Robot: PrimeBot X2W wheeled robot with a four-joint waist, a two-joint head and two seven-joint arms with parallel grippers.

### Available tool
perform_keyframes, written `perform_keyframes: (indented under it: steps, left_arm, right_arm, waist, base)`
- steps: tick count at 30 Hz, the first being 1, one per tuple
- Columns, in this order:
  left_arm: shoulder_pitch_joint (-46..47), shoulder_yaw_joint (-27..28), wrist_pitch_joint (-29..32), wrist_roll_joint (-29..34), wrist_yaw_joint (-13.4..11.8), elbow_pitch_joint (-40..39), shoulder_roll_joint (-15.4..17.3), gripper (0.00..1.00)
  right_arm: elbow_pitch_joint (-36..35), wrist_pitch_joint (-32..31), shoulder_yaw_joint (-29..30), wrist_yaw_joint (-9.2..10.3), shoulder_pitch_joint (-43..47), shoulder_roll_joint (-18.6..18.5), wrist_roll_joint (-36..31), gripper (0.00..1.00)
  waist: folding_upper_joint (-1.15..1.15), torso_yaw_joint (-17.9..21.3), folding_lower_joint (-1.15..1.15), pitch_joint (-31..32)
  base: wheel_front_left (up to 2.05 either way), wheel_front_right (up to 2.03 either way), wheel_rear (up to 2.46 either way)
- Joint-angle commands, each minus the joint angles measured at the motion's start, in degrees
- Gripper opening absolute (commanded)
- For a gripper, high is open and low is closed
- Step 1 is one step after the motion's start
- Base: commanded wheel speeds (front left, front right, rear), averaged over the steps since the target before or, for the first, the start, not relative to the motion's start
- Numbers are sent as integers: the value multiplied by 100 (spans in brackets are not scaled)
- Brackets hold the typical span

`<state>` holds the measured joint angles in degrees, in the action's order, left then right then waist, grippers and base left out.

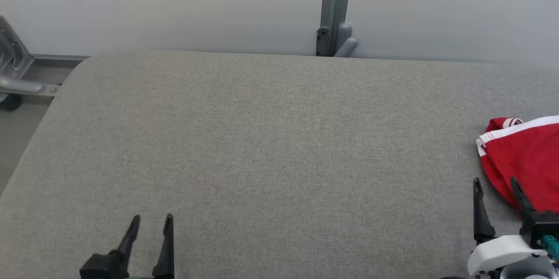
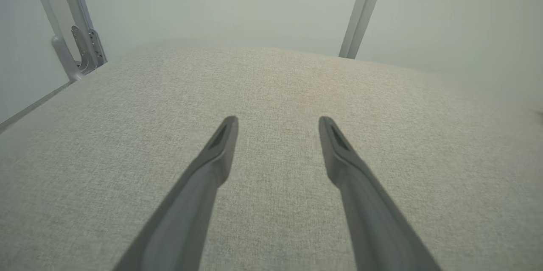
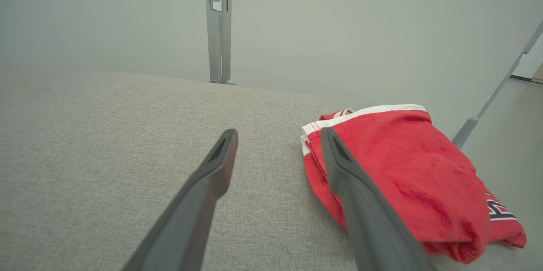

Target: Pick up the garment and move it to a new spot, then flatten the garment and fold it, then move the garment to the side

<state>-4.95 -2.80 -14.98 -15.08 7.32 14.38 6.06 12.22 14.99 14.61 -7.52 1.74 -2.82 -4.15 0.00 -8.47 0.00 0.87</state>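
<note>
The garment (image 1: pixel 524 161) is made of red cloth with white bands along one hem. It is gathered into a loose, thick bundle with several soft folds, not spread flat. In the right wrist view the garment (image 3: pixel 403 169) is seen with dark letters outlined in white at the end nearer to the camera; the letters cannot be read. It is laid at the right edge of the grey, fabric-covered table (image 1: pixel 262 139), about halfway between the far edge and the near edge, and part of it is cut off by the border of the head view.

The right gripper (image 1: pixel 495 179) is held near the near right corner of the table, with its two fingers set well apart and nothing between them. In the right wrist view one finger of the right gripper (image 3: pixel 278 131) is seen in front of the left side of the garment, and the other is seen over bare table. Whether the cloth is touched cannot be told.

The left gripper (image 1: pixel 153 216) is held at the near edge, toward the left corner. The left gripper (image 2: pixel 278 119) is also spread wide, and nothing is held by it.

A grey metal post (image 1: pixel 334 8) is seen behind the far edge, against a pale wall (image 1: pixel 174 4).
</note>
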Motion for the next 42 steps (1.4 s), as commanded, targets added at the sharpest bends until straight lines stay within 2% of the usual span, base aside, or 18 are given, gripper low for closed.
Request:
perform_keyframes:
  steps: [1,8,20,42]
  left_arm:
    - [-1,-114,0,-9,-1,8,29,0]
    - [-95,-124,66,-171,-2,229,-28,0]
    - [128,20,396,-1538,1,189,-36,0]
    - [444,247,891,-3487,8,106,-69,0]
  right_arm:
    - [-13,0,-57,0,0,-2,-57,0]
    - [283,-115,-30,-3,0,115,126,0]
    - [240,-457,-192,-2,-132,88,1812,0]
    - [189,-945,-411,0,-327,53,4207,0]
  waist:
    - [0,-48,0,1]
    - [0,-44,0,-1]
    - [0,50,0,-11]
    - [0,216,0,-30]
  base:
    - [0,0,0]
    - [0,0,0]
    - [0,0,0]
    - [0,0,0]
